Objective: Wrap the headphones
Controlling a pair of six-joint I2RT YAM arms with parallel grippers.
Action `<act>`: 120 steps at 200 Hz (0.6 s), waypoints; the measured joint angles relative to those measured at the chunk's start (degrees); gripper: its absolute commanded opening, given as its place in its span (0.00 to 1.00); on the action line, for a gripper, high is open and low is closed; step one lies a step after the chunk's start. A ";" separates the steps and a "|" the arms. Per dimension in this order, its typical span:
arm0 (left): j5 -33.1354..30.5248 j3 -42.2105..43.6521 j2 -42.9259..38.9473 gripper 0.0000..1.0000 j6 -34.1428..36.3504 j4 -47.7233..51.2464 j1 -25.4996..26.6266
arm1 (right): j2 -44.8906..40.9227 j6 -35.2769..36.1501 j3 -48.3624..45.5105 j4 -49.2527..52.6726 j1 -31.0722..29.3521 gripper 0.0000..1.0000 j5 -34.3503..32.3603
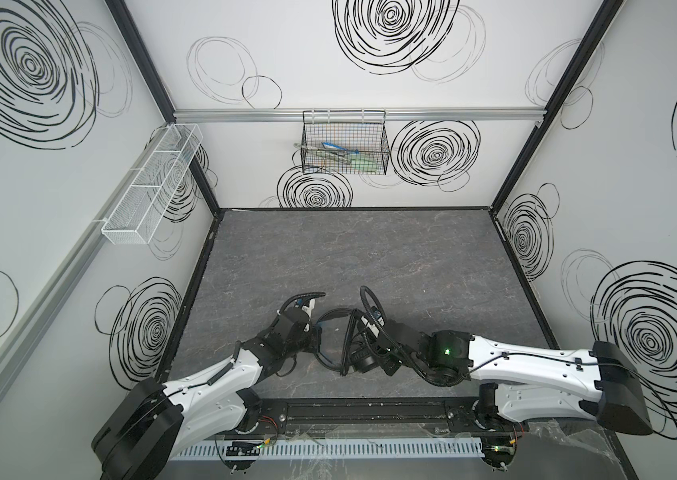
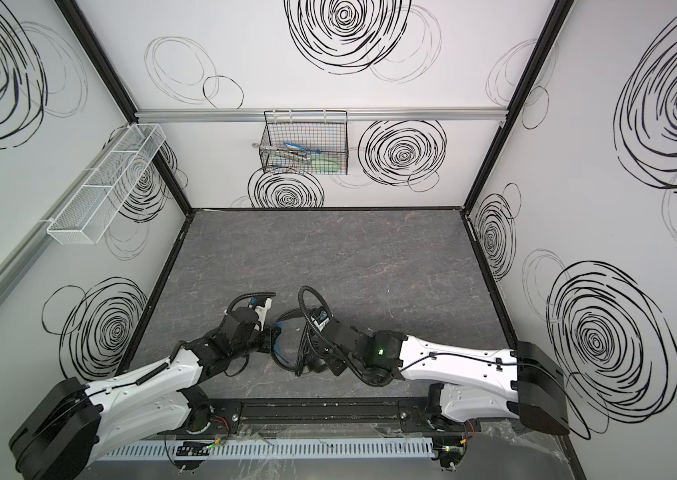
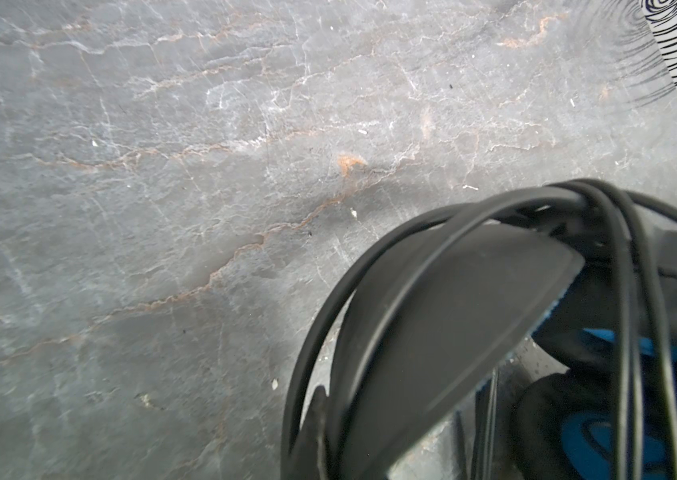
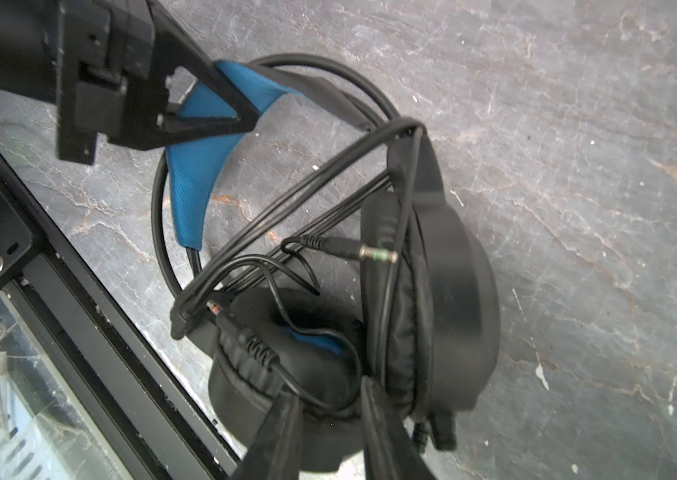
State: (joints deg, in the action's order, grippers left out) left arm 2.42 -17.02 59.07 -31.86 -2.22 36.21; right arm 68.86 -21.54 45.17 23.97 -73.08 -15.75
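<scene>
Non-task stuff around my worktop [image 1: 370, 257]: grey marbled slab with orange veins and small white specks [image 3: 95, 142]. Back wall: black wire basket [image 1: 382, 145] hung on the aluminium rail [image 1: 245, 114], holding a metal utensil [image 1: 316, 146] and a pale green piece [image 1: 363, 164]; can't ID either further. Left wall: white mesh basket [image 1: 129, 230], three compartments. Black swirls [image 1: 436, 153] on all walls. White slotted cable duct [image 1: 328, 449] runs along the near edge, with crumpled clear plastic [image 1: 557, 440] at its right end.

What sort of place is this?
Likely a purpose-built robot test cell: white walls printed with black spirals; a left arm and right arm bolted to a front rail, handling headphones on a stone-pattern tabletop; a black wire basket hung on an aluminium wall rail.
</scene>
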 measured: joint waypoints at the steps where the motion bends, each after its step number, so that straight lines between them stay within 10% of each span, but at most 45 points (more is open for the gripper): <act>1: 0.00 0.00 0.00 0.00 0.00 0.00 0.00 | 0.04 0.04 0.04 -0.02 -0.02 0.28 -0.02; 120: 0.13 0.00 0.00 0.00 0.00 0.04 0.00 | 14.10 3.41 7.26 -1.66 1.49 0.27 -3.30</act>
State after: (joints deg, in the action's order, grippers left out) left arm 2.55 -17.02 59.07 -31.86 -2.17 36.21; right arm 82.96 -18.13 52.42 22.31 -71.59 -19.05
